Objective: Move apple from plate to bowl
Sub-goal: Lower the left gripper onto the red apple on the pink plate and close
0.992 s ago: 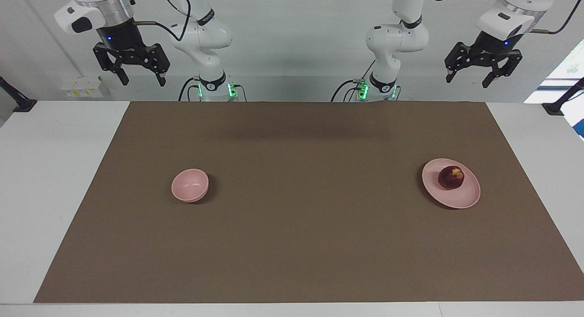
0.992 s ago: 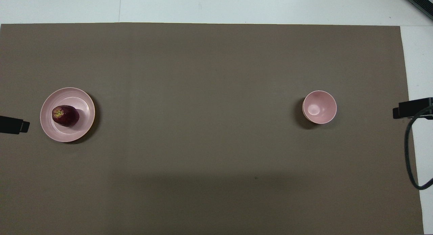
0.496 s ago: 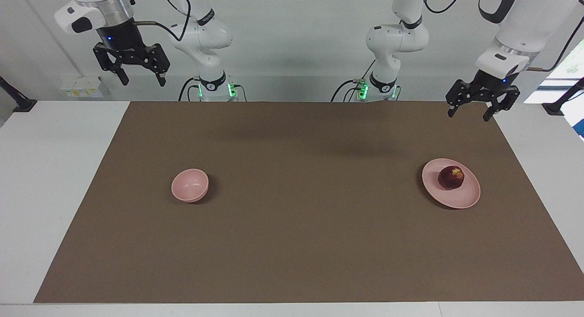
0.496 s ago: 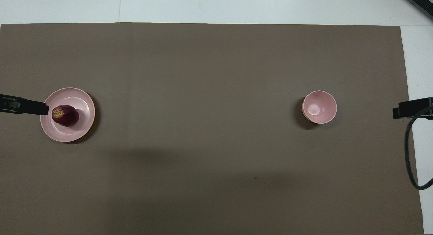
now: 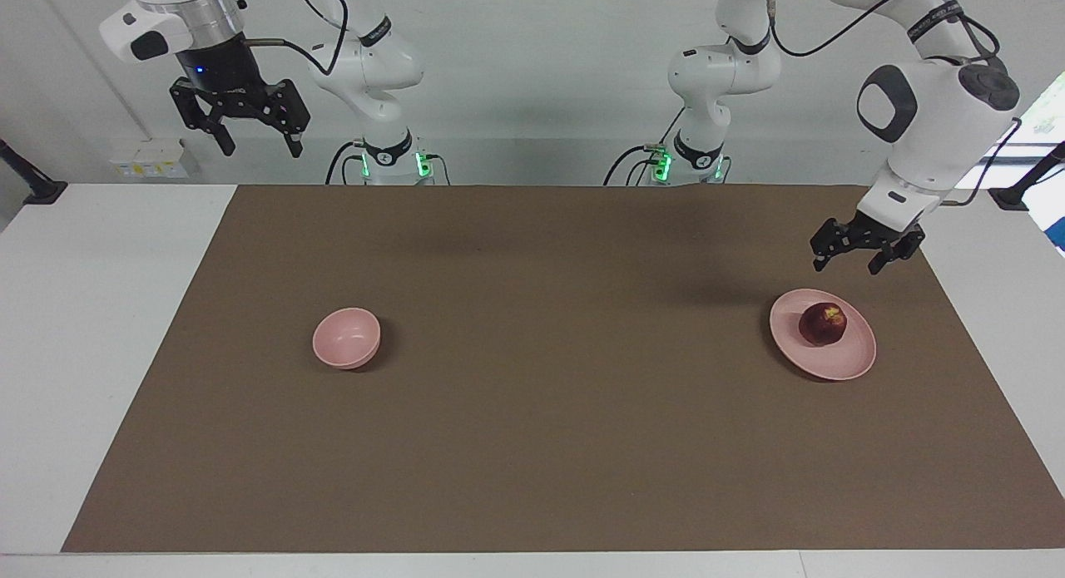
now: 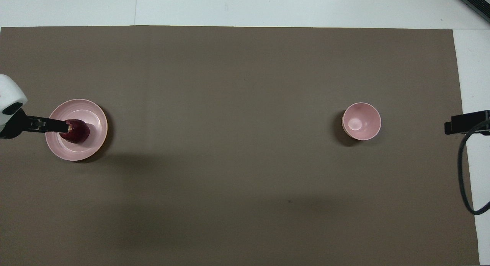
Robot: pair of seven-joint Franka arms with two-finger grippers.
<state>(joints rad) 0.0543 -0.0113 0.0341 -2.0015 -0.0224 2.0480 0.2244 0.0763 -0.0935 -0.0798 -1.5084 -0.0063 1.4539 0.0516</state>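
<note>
Over plate | left end effector lowered, open | apple unmoved

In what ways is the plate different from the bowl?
The plate is wide and flat; the bowl is narrower and deep. The plate carries the apple; the bowl holds nothing. The plate lies toward the left arm's end of the table, the bowl toward the right arm's end. Both are round and pale pink.

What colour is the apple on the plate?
Dark red with a yellowish patch; apple shows best in the facing view.
</note>
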